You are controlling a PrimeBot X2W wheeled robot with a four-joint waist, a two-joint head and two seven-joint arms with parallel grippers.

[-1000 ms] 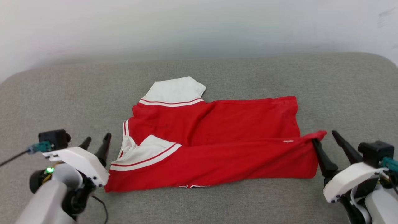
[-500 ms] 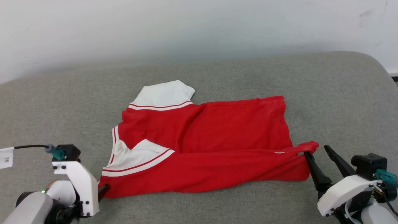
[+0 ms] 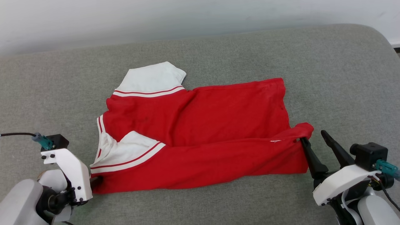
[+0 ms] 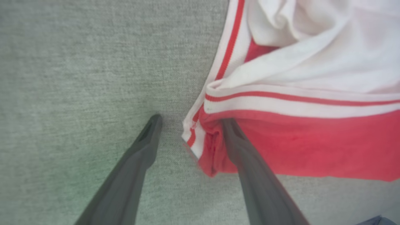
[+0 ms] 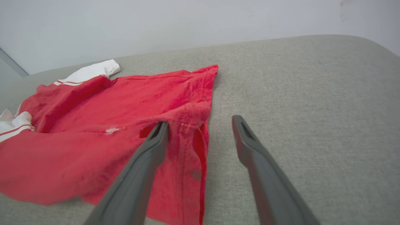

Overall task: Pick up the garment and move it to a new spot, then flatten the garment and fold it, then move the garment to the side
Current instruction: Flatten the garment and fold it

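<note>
Left gripper (image 4: 192,125), spread, has dropped astride a corner of the red white-sleeved jersey garment (image 3: 203,125); right gripper (image 3: 313,137), also spread, straddles its hem; a pinch for folding likely follows.

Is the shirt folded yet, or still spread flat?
Partly folded: the garment has its near side doubled over the middle, near sleeve turned inward; the far sleeve sticks out flat.

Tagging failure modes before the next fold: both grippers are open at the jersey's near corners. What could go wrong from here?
1. The left gripper straddles only the jersey's corner edge; closing may catch a single layer.
2. The right gripper has one finger at the bunched hem corner, the other over bare grey cushion; a thin grip could slip.
3. The folded-in white sleeve may shift when lifted.
</note>
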